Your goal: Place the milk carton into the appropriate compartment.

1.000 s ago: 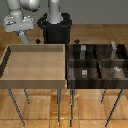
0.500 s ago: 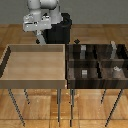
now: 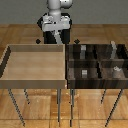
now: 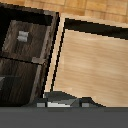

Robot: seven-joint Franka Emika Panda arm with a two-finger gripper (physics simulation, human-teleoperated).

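Note:
My gripper (image 3: pixel 59 34) hangs over the back edge where the light wooden tray (image 3: pixel 10 67) meets the dark compartment tray (image 3: pixel 68 75). It is shut on the milk carton (image 3: pixel 60 39), a small narrow pale box held below the hand. In the wrist view the carton shows as a pale grey peaked shape (image 4: pixel 62 98) between dark fingers (image 4: pixel 41 104); my gripper (image 4: pixel 62 102) is at that view's edge. The carton is in the air, above the trays, touching neither.
The dark tray has four compartments. An upright pale box (image 3: pixel 83 50) and a taller grey one (image 3: pixel 114 48) stand in the back two. A squat grey cube (image 3: pixel 85 73), also seen in the wrist view (image 4: pixel 22 36), and a whitish lump (image 3: pixel 116 70) sit in front.
My arm has swung toward the exterior view's right, from over the back of the light tray to the border with the dark tray, carrying the carton along.

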